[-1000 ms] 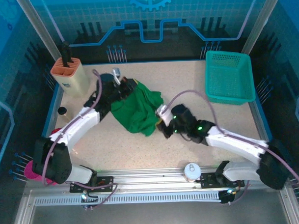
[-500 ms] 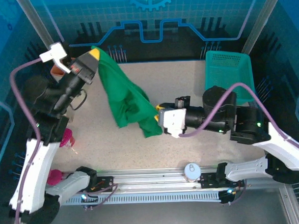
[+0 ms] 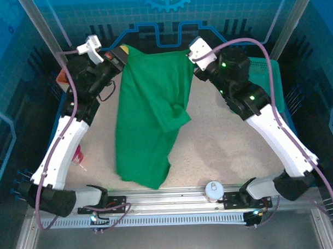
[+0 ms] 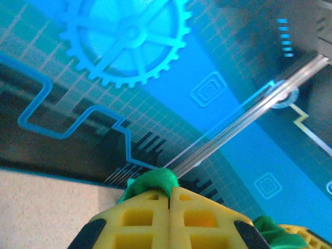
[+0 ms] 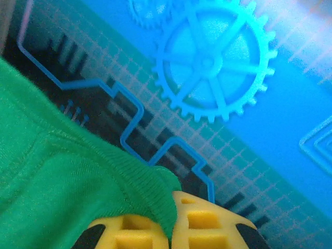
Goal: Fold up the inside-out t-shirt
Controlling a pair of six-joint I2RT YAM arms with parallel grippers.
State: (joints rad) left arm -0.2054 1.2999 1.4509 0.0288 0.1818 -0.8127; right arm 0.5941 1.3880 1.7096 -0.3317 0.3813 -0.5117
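Note:
The green inside-out t-shirt (image 3: 152, 111) hangs stretched between both raised arms over the back of the table, its lower end drooping to the near edge. My left gripper (image 3: 122, 51) is shut on its top left corner; in the left wrist view a green fold (image 4: 153, 181) pokes out above the pressed-together yellow fingers (image 4: 140, 210). My right gripper (image 3: 190, 53) is shut on the top right corner; in the right wrist view ribbed hem cloth (image 5: 150, 189) is pinched between the yellow fingers (image 5: 205, 218).
A teal mesh basket (image 3: 268, 72) stands at the back right, partly behind the right arm. A tan holder (image 3: 63, 79) sits at the back left behind the left arm. A pink object (image 3: 77, 156) lies at the left edge, a white round knob (image 3: 213, 189) on the front rail.
Both grippers have risen from the table to the back, lifting the t-shirt and pulling it apart so it now hangs spread out instead of bunched.

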